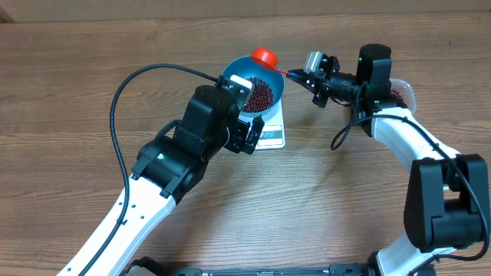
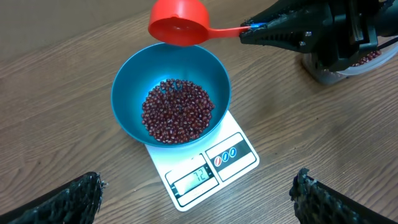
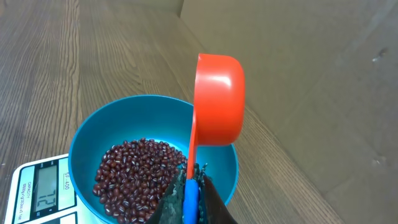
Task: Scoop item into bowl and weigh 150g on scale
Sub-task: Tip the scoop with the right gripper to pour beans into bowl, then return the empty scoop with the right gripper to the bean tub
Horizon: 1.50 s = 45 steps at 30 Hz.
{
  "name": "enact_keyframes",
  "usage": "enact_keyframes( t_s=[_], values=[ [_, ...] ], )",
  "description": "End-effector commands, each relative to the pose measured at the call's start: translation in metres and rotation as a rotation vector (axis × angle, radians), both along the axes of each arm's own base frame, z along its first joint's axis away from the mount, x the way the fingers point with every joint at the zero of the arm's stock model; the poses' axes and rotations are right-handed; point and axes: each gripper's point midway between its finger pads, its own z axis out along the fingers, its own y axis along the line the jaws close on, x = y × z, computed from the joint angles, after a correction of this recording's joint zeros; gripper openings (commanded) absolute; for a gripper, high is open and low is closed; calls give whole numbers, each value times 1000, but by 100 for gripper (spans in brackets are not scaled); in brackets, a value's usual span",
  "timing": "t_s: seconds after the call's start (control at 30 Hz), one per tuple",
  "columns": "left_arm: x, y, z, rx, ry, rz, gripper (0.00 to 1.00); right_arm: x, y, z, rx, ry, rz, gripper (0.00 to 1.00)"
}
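The blue bowl (image 2: 171, 93) stands on the white scale (image 2: 205, 168) and holds a heap of dark red-brown beans (image 2: 177, 111); the scale's display reads 72. My right gripper (image 3: 191, 186) is shut on the blue-tipped handle of a red-orange scoop (image 3: 217, 99), whose cup is turned on its side over the bowl's far rim. In the overhead view the scoop (image 1: 265, 55) sits at the bowl's (image 1: 261, 92) back edge, right gripper (image 1: 314, 77) to its right. My left gripper (image 2: 199, 199) hangs open above the scale's front, its fingers (image 2: 62, 202) wide apart with nothing between them.
A clear plastic tub (image 2: 354, 65) with more beans stands behind the right arm, to the right of the scale. The left arm (image 1: 192, 146) reaches across the wooden table from the lower left and covers the scale's left part in the overhead view.
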Motion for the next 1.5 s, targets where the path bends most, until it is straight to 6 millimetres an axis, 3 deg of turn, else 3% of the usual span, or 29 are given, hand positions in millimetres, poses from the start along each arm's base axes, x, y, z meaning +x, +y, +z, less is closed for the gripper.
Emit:
enact_keyframes(
  t_s=[0.0, 0.27, 0.47, 0.63, 0.97, 1.13, 1.47],
  values=[
    [3, -2, 9, -9, -18, -11, 99, 1, 0, 3, -2, -18, 2, 4],
    [3, -2, 9, -9, -18, -11, 99, -3, -14, 32, 23, -15, -42, 4],
    [3, -2, 9, -9, -18, -11, 100, -10, -48, 56, 15, 19, -145, 4],
    [3, -2, 9, -9, -18, -11, 100, -16, -89, 65, -28, 68, -303, 4],
    [3, -2, 9, -9, -18, -11, 100, -36, -154, 61, -152, 218, -682, 4],
    [3, -2, 9, -9, -18, -11, 100, -45, -183, 48, -179, 329, -885, 4],
    [3, -2, 9, -9, -18, -11, 100, -65, -202, 21, -271, 455, -994, 4]
  ],
)
